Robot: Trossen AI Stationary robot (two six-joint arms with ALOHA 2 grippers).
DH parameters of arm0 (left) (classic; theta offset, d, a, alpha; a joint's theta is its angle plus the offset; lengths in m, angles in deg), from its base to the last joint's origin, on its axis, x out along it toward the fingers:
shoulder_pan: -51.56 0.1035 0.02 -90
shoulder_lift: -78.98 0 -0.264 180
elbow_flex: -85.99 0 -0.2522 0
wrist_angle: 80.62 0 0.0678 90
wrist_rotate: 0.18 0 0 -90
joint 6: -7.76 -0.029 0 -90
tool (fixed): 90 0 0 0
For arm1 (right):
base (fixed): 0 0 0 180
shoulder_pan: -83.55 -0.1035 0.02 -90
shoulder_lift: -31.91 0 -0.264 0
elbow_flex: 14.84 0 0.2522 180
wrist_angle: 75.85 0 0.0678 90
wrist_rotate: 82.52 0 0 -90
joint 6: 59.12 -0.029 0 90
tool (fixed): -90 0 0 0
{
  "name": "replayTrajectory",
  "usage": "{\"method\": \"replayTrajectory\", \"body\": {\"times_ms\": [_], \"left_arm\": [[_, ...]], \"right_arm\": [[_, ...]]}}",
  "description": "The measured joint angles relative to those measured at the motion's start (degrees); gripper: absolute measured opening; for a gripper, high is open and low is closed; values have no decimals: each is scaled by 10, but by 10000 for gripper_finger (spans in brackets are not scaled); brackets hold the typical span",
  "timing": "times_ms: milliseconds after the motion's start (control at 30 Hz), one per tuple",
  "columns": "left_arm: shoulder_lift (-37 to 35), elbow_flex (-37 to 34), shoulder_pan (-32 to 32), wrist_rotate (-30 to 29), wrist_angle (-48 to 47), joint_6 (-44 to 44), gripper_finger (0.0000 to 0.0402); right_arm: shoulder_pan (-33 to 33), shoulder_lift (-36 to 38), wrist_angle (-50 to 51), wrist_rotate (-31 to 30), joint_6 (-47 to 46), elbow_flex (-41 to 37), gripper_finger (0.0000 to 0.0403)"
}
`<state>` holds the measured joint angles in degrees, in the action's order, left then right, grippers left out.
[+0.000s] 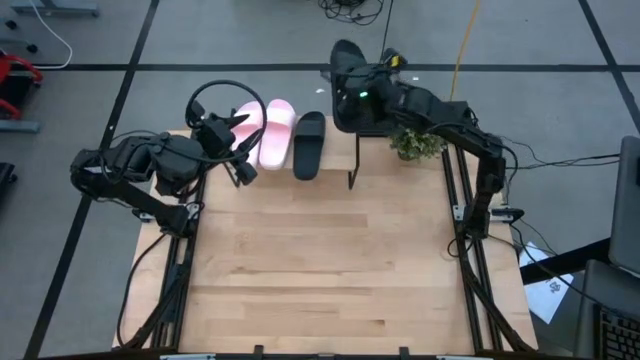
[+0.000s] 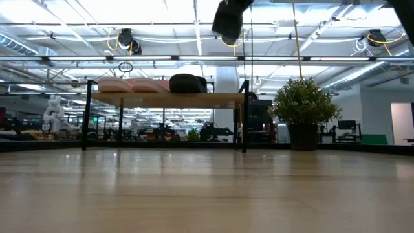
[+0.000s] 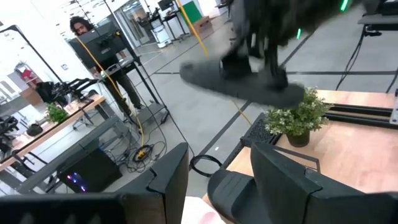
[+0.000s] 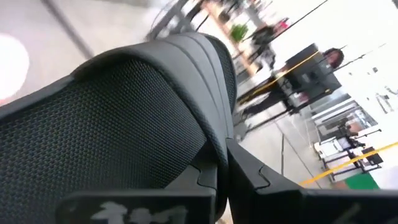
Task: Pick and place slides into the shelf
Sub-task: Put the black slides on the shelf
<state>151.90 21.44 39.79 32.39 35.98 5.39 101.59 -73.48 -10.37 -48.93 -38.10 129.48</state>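
Note:
Two pale pink slides (image 1: 265, 130) and one black slide (image 1: 309, 143) lie soles down, side by side, on the shelf (image 2: 168, 99) at the table's far edge. A second black slide (image 1: 343, 62) hangs high above the shelf's right end, and my right gripper (image 1: 352, 92) is shut on it. It also shows at the top of the low view as a dark shape (image 2: 228, 19). My left gripper (image 1: 240, 168) stands open with nothing between its fingers, raised beside the pink slides at the shelf's left end. My right gripper pinches the black slide by its wide strap (image 4: 214, 140), at the strap's edge, where the mesh lining meets the ribbed outer face. Seen from the left wrist, it comes at the slide (image 3: 242, 84) from above. The slide hangs tilted, clear of shelf and table.
A small potted plant (image 1: 415, 143) stands on the table just right of the shelf, under the right arm. The wide wooden tabletop (image 1: 320, 270) stretches toward the near edge. A person (image 3: 78, 26) stands at desks beyond the table.

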Motion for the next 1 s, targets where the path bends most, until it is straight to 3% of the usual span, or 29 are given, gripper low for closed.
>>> {"method": "replayTrajectory", "body": {"times_ms": [233, 567, 1000], "left_arm": [[0, 0, 2, 9, 0, 6, 175], [0, 0, 2, 9, -2, -3, 175], [0, 0, 2, 9, -7, -3, 175]], "right_arm": [[30, -76, 109, 74, -99, -1, 2], [53, -138, 114, 129, -130, -1, 2], [62, -154, 133, 128, -151, -18, 2]]}}
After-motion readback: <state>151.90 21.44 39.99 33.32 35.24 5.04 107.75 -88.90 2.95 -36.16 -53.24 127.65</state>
